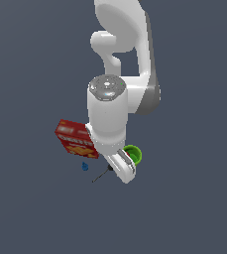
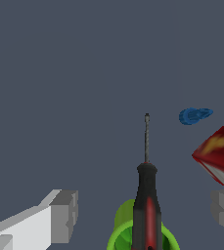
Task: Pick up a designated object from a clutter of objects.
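Red-and-black screwdriver (image 2: 147, 205) lies between the spread fingers (image 2: 63, 216) of the wide-open pincer (image 2: 145, 212), untouched.

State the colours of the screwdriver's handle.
Black with a red stripe on the screwdriver; clearest in the wrist view.

Glossy white arm (image 1: 107, 114), grey-padded gripper (image 2: 145, 212)

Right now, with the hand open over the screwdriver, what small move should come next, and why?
Probably a straight descent. In the wrist view the hand is open, its fingers apart on either side of the screwdriver handle, with nothing gripped. The green cup sits very near the handle, so lower slowly before closing.
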Motion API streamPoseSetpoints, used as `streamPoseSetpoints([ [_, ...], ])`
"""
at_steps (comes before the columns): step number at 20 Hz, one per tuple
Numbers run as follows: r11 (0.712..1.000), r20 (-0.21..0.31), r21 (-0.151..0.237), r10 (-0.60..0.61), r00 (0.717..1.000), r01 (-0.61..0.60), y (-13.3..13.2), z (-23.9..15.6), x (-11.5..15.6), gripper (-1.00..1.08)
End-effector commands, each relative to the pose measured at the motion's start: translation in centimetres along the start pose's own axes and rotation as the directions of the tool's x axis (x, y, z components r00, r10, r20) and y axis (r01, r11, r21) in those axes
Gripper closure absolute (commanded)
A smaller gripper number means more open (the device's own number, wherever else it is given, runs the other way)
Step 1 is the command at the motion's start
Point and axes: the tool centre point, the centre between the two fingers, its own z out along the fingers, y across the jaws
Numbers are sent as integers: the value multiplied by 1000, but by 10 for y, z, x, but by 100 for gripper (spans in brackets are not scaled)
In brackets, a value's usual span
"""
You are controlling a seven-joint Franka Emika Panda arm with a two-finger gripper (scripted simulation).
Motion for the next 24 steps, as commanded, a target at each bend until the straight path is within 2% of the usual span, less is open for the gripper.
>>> streamPoseSetpoints([
  [1,995,53,-85,46,997,-42,28,59,-16,-92],
  [9,992,48,-88,91,995,-86,27,70,-15,-92],
  [10,997,0,-2,72,997,-72,-16,24,8,-92],
  [11,997,-17,28,66,998,-66,-15,2,3,-92],
  [17,998,-6,9,70,998,-70,-8,21,0,-92],
  [24,995,28,-52,83,996,-81,16,83,-11,-92],
])
